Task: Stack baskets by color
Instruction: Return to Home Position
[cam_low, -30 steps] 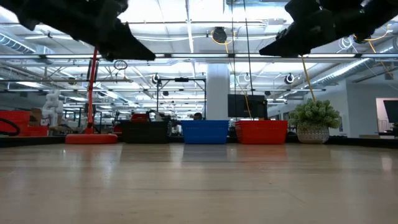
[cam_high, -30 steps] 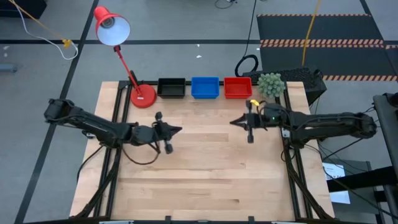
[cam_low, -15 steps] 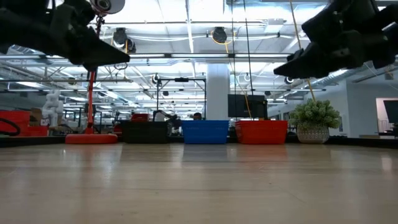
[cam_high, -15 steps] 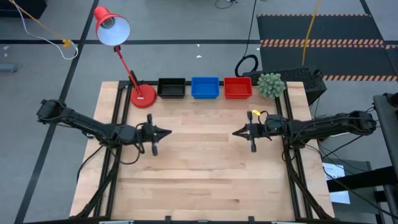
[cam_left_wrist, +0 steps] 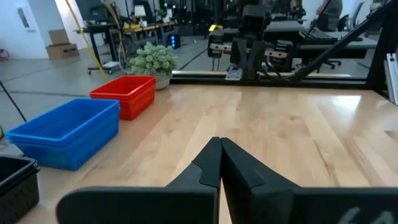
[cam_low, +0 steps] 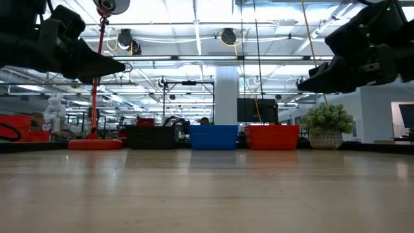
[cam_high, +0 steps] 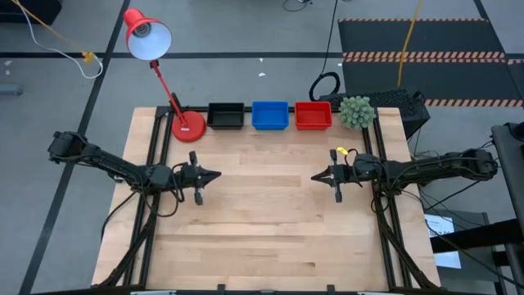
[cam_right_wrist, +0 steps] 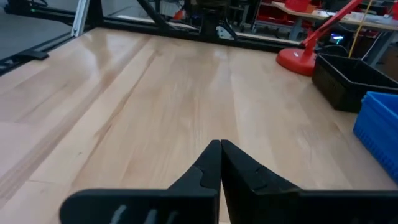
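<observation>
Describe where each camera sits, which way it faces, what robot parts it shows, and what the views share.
High view: above the table, looking straight down; both arms, left gripper facing right gripper.
Low view: at tabletop height, looking level toward the baskets; both arms overhead.
Left wrist view: on the left wrist, facing the right arm; own shut fingers.
Right wrist view: on the right wrist, facing the left arm and lamp base; own shut fingers.
Shared: all four show the blue basket.
</observation>
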### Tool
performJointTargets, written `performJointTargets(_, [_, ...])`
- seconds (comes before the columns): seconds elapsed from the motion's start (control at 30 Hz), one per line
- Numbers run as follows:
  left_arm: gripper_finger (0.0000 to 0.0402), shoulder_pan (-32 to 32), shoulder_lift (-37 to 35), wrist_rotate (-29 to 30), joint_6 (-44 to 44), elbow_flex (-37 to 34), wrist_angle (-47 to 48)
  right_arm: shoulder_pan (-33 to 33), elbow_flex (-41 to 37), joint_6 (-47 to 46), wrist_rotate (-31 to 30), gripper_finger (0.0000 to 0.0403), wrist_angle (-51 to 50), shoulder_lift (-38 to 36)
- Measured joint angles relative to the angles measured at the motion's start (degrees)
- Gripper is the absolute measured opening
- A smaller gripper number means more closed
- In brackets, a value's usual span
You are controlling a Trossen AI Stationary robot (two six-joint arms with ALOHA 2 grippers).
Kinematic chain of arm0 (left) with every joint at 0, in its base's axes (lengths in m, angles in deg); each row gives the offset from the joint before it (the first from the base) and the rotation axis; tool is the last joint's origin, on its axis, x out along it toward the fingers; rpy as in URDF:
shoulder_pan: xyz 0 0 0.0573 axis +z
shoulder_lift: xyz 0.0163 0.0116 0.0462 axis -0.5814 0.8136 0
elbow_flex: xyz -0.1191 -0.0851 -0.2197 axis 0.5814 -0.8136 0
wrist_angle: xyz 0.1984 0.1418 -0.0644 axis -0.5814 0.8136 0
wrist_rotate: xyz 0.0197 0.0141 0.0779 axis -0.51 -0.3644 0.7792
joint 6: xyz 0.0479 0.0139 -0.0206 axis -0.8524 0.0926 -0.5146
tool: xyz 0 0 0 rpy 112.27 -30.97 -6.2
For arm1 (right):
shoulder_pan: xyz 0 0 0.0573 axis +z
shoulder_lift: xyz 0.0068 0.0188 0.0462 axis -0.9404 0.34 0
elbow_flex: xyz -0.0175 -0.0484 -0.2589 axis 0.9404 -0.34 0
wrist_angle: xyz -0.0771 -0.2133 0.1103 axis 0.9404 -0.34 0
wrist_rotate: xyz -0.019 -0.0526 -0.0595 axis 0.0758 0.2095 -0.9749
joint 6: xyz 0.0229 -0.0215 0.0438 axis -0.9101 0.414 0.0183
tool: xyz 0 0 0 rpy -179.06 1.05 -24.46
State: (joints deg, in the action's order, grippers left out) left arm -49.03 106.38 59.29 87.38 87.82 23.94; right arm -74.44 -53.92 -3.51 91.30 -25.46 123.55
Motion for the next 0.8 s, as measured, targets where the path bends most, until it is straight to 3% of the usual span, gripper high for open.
performJointTargets(0.33, [0.0010,0.1,-0.5,-2.1,-2.7,-2.4,-3.8,1.6,-5.2,-1.8,-0.7,0.0000,1.2,-5.7])
performJointTargets(0.5, [0.0005,0.1,-0.6,-2.2,-2.9,-2.4,-3.9,3.9,-5.4,-1.7,-6.0,0.0000,-3.0,-9.0])
performJointTargets(0.8, [0.0005,0.1,-0.6,-2.4,-3.7,-2.4,-3.8,9.0,-5.5,-1.1,-6.2,0.0000,-9.4,-17.8])
